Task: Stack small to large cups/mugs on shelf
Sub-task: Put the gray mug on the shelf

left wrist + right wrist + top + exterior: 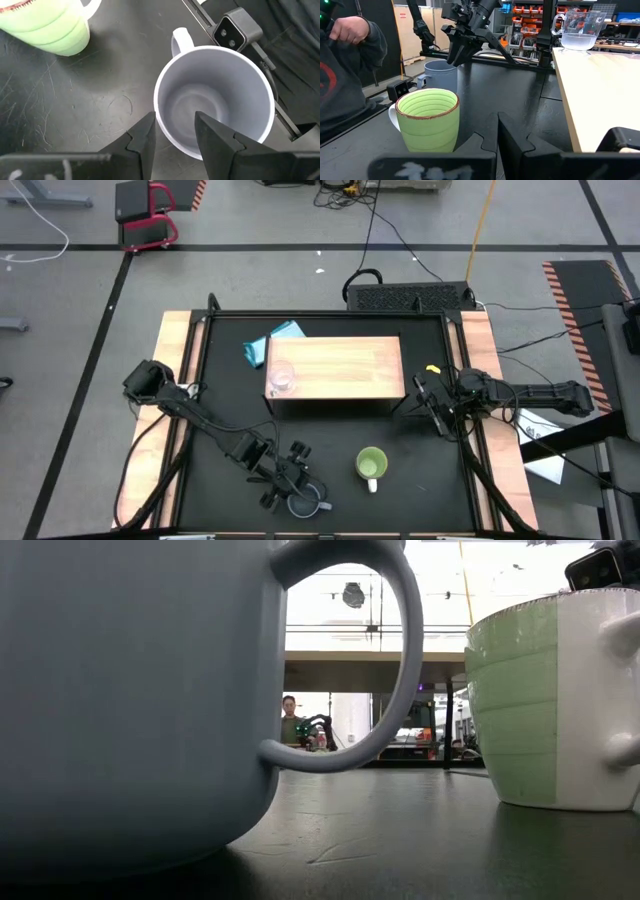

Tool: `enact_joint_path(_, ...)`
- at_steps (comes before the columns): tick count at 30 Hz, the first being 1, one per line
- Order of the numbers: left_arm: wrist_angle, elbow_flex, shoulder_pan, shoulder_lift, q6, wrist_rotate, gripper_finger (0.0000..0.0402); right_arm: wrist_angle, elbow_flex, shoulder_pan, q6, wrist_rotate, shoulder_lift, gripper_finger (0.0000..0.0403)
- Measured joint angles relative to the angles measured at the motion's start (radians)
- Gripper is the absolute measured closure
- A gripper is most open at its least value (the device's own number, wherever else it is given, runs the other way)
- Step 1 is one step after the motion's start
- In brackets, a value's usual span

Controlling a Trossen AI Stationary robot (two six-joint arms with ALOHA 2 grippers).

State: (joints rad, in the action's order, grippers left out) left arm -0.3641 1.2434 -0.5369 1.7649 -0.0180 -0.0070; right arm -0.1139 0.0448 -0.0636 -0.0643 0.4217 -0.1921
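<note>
The grey-blue mug (215,100) stands upright on the black table near its front edge, left of the green mug (371,464) with the white handle. My left gripper (174,117) comes down slanting over the grey-blue mug (305,502). It is open, one finger inside the mug and one outside its near wall. The small clear glass cup (281,379) stands on the left end of the wooden shelf (345,365). My right gripper (437,415) rests shut at the table's right, beside the shelf's right end. My left gripper straddles the grey-blue mug's wall at the rim (161,131), on the side away from the handle (180,40), coming from above at a slant. A gap shows between the inner finger (212,132) and the wall. Whether the outer finger (146,137) touches the wall, I cannot tell.
A blue cloth (272,340) lies behind the shelf's left end. The low camera's small housing (235,30) sits at the table's front rail next to the grey-blue mug. A person in a dark sleeve (345,75) stands beyond the table.
</note>
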Motion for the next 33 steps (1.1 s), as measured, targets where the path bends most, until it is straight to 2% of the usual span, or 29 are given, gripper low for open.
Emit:
enact_joint_path(20,-0.008,0.0,-0.008,0.0,-0.006,0.005,0.0263,0.008,-0.002,0.0,0.0,0.0,0.0,0.0403)
enact_joint_path(33,-0.005,0.0,0.001,0.069,0.003,0.006,0.0263,-0.045,-0.031,0.0,0.0,0.0,-0.006,0.0403)
